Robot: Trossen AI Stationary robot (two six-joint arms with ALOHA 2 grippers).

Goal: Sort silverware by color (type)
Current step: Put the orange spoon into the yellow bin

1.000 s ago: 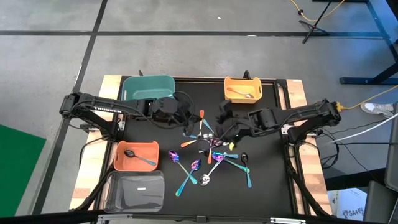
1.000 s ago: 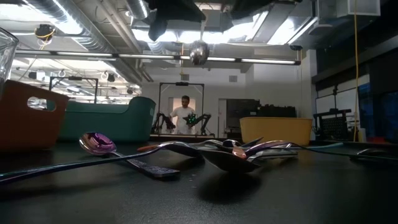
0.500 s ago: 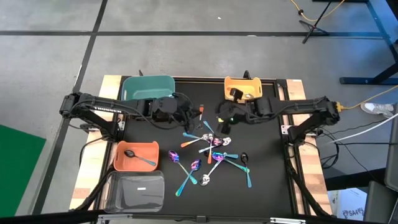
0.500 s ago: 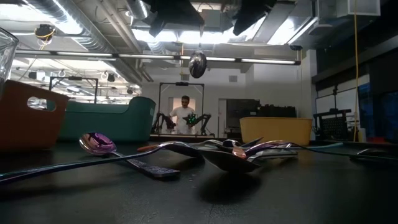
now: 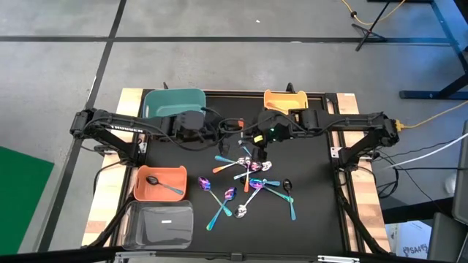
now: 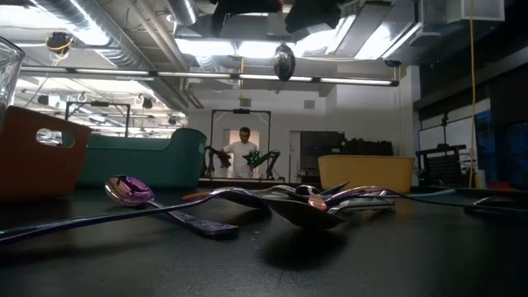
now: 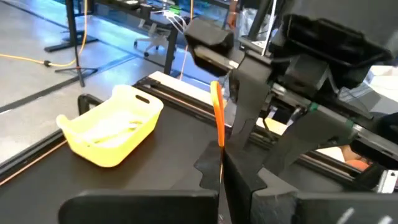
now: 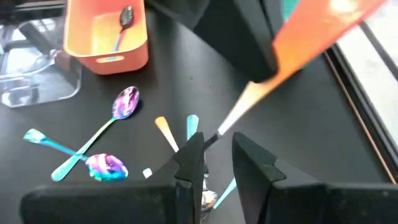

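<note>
Since a second ago, high view: right gripper (image 5: 257, 137) has turned in place toward left gripper (image 5: 232, 128), between teal bin (image 5: 174, 101) and yellow bin (image 5: 286, 104). Low view: spoon (image 6: 284, 62) hangs above the table. Wrist views: left jaws clamped on the orange handle (image 7: 217, 115), right jaws part open around its silver end (image 8: 233, 121); a mistimed release would drop it.

The black table (image 5: 322, 190) carries a teal bin (image 5: 172, 101), yellow bin (image 5: 286, 102), orange bin (image 5: 159, 183) and clear bin (image 5: 159, 223); loose spoons (image 5: 248, 181) lie scattered just below the right gripper (image 5: 257, 139).
</note>
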